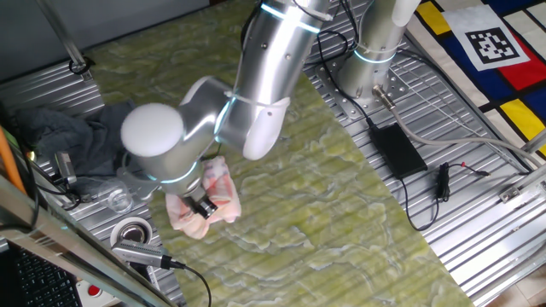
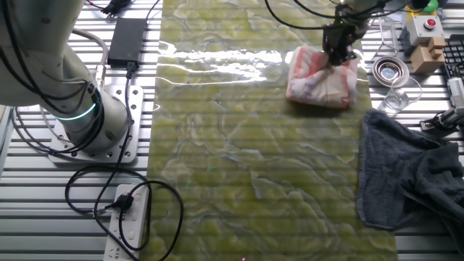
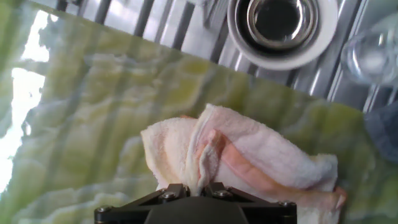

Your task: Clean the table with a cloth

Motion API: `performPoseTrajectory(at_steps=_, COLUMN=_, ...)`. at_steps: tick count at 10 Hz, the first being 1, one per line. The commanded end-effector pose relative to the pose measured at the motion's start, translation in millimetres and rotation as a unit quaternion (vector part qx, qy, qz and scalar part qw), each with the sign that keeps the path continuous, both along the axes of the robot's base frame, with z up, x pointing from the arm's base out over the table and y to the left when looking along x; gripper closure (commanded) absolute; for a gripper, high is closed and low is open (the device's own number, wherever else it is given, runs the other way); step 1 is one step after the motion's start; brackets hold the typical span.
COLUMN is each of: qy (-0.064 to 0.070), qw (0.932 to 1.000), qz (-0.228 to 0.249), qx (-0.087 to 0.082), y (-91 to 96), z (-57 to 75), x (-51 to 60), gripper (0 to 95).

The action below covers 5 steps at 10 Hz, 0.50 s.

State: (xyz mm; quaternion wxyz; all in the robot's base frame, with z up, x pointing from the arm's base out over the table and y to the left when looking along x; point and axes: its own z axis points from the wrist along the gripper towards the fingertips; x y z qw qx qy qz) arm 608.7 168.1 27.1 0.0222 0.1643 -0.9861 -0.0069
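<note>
Bench first: its broad marbled yellow-green top lies bare toward the arm's base, giving plenty of room for wiping strokes, while the ribbed metal edge runs close beside the cloth on the cluttered side. A grey towel drapes over that edge, and a steel bowl and a clear glass stand on the metal just beyond, so strokes look safer headed away from them. Next, the cloth: a small pink-and-white striped towel, bunched near that edge, soft, light and floppy, likely to drag and fold rather than slide stiffly. Pinching a raised fold at its middle suits it. Last, the claw is clenched on such a fold.
</note>
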Motion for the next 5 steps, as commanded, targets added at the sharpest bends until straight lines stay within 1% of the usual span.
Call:
performPoseTrajectory(at_steps=1, qy=0.003, qw=1.0000, qz=-0.004, qx=-0.001, y=-3.4, z=0.2, x=-15.8, gripper=95.0)
performPoseTrajectory(at_steps=2, qy=0.003, qw=1.0000, qz=-0.004, qx=-0.001, y=-4.8, z=-0.9, x=-21.8, gripper=95.0)
performPoseTrajectory(at_steps=3, qy=0.002, qw=1.0000, qz=-0.004, qx=-0.001, y=-7.4, z=-3.7, x=-30.3, gripper=95.0)
performPoseTrajectory(at_steps=4, qy=0.001, qw=1.0000, qz=-0.004, qx=-0.001, y=-8.5, z=-5.1, x=-33.7, gripper=95.0)
performPoseTrajectory(at_steps=5, qy=0.002, qw=1.0000, qz=-0.003, qx=-0.001, y=-11.7, z=-8.8, x=-44.9, gripper=95.0)
